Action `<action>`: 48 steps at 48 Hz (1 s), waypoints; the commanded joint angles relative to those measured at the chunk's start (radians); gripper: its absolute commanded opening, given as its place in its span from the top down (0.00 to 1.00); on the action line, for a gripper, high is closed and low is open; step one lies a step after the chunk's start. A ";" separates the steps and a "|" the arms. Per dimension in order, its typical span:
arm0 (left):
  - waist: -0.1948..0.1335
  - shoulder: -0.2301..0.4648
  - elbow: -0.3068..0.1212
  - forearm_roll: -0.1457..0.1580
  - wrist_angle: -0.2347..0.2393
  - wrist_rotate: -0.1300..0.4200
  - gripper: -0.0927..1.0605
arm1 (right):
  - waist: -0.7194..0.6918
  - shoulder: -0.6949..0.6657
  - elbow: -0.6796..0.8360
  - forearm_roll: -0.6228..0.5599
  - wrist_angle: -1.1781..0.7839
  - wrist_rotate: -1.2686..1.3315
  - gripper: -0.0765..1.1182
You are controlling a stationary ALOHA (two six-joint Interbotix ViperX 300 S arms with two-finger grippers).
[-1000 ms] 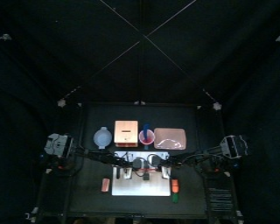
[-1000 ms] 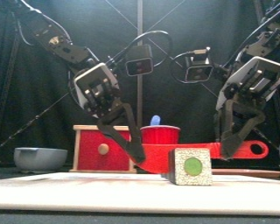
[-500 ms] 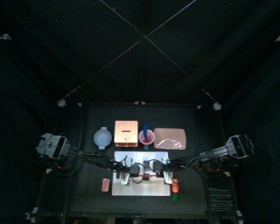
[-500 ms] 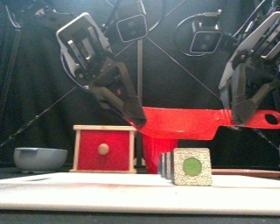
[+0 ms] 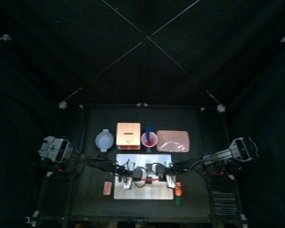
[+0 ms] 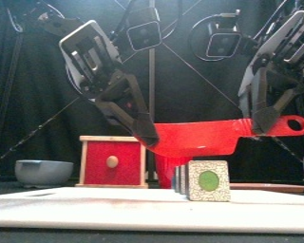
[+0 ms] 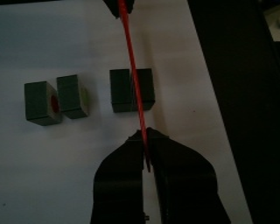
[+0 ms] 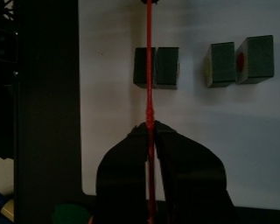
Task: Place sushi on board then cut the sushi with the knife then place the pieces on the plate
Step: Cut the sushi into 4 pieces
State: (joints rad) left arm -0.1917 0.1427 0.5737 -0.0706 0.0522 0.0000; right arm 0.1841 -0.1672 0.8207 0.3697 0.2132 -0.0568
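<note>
Both your tools are pinched tight on the knife (image 6: 199, 138). The right tool (image 8: 152, 131) grips the handle end and the left tool (image 7: 145, 133) the blade tip. The blade spans level between them, likely so that you can press it straight down without it twisting.

The sushi (image 6: 208, 180) lies on the board (image 7: 60, 44), below the span between the tools. One block (image 7: 122, 90) sits right under the blade line. Two other pieces (image 7: 57, 98) sit close together off to one side of it. The plate (image 5: 173, 140) is past both tools, behind the board.

A second ago the blade was down at block height, close to the board. Now it hangs clear above the sushi. Against half a second ago, little differs: the blade is a shade lower and the left arm leans in more.
</note>
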 commanded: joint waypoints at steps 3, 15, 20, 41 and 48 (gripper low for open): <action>0.018 -0.008 -0.018 0.011 -0.011 0.006 0.59 | 0.002 -0.017 -0.023 0.002 -0.011 -0.005 0.70; 0.031 -0.009 -0.021 0.038 -0.014 0.008 0.59 | 0.005 -0.018 -0.021 0.005 -0.011 -0.005 0.70; 0.031 -0.009 -0.020 0.037 -0.014 0.006 0.59 | 0.006 -0.018 -0.020 0.012 -0.012 -0.005 0.70; 0.031 -0.015 -0.020 0.035 -0.011 0.005 0.59 | 0.023 -0.018 -0.026 0.028 -0.011 -0.005 0.70; 0.031 -0.015 -0.020 0.035 -0.011 0.005 0.59 | 0.028 -0.017 -0.026 0.035 -0.014 -0.005 0.70</action>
State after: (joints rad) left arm -0.1733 0.1442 0.5737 -0.0383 0.0522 0.0031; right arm 0.2025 -0.1657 0.8207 0.3988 0.2132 -0.0568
